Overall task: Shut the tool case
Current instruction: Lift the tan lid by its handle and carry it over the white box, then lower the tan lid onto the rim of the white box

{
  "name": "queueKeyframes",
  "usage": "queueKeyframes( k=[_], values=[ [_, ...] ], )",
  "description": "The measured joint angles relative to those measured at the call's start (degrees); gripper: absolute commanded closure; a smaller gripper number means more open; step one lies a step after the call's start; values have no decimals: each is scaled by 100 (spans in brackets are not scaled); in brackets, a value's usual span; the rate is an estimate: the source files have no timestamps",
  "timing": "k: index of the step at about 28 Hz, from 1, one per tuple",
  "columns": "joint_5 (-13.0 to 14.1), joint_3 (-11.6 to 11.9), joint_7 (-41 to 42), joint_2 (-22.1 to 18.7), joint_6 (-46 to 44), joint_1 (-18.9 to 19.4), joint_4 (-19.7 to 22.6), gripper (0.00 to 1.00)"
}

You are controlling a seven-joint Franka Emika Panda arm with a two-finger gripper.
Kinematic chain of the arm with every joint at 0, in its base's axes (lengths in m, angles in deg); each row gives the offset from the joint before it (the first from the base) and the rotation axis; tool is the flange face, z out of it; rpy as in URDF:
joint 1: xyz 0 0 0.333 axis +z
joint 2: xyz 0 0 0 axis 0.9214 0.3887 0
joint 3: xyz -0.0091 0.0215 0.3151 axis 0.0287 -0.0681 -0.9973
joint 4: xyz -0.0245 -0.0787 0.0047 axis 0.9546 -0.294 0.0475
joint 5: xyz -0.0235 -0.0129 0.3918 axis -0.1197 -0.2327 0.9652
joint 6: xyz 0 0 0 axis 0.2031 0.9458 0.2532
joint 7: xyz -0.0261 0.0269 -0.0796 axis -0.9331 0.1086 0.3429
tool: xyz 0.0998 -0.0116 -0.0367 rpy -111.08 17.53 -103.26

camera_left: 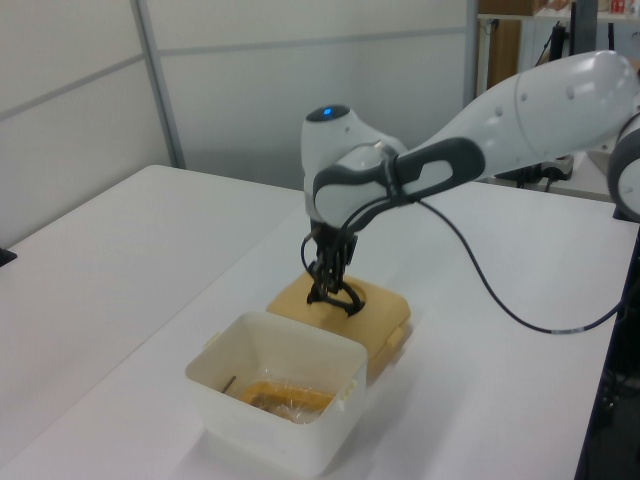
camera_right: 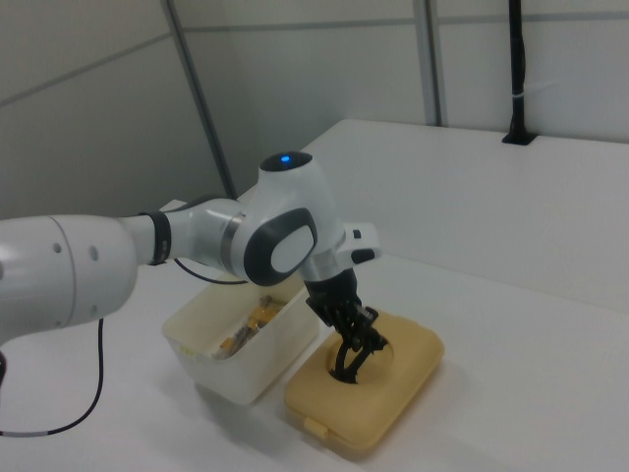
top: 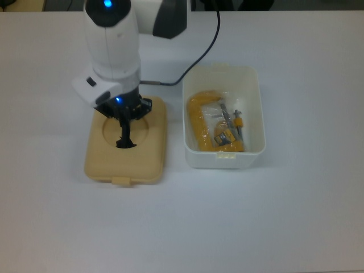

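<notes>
The tool case's white tub [top: 223, 161] stands open on the table at the top view's right, also seen as tub [camera_left: 272, 392] and tub [camera_right: 218, 377]. Its beige lid [top: 125, 164] is to the top view's left of the tub, apart from it, with a round recess and a black handle [top: 124, 140]. My gripper [top: 125, 120] comes down from above and is shut on that handle. In the left view the lid [camera_left: 386, 316] hangs slightly tilted under the gripper [camera_left: 325, 277]. The right view shows the gripper [camera_right: 353, 332] on the handle [camera_right: 355, 362] of the lid [camera_right: 393, 395].
A yellow clamp [top: 199, 119] and small bagged parts lie inside the tub. The arm's black cable [top: 211, 46] loops over the table behind the tub. White tabletop surrounds both parts; a wall and a post stand beyond the far edge.
</notes>
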State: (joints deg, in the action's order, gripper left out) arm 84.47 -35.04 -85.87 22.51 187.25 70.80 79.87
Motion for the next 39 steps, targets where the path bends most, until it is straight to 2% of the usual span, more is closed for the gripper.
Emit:
queueKeyframes(
  k=[7, 11, 14, 20, 27, 32, 39],
  values=[
    [18, 70, 326, -774, -729, -263, -80, 100],
    [148, 34, 336, -1130, -1257, -255, -126, 100],
    [230, -81, 281, -1316, -1441, -219, -148, 100],
    [249, -535, -308, -1623, -1538, -81, -166, 100],
    [247, -930, -1120, -1603, -1539, 227, -121, 100],
    [246, -971, -1512, -1453, -1534, 543, -95, 100],
    [246, -972, -1809, -1222, -1294, 781, -99, 100]
  ],
)
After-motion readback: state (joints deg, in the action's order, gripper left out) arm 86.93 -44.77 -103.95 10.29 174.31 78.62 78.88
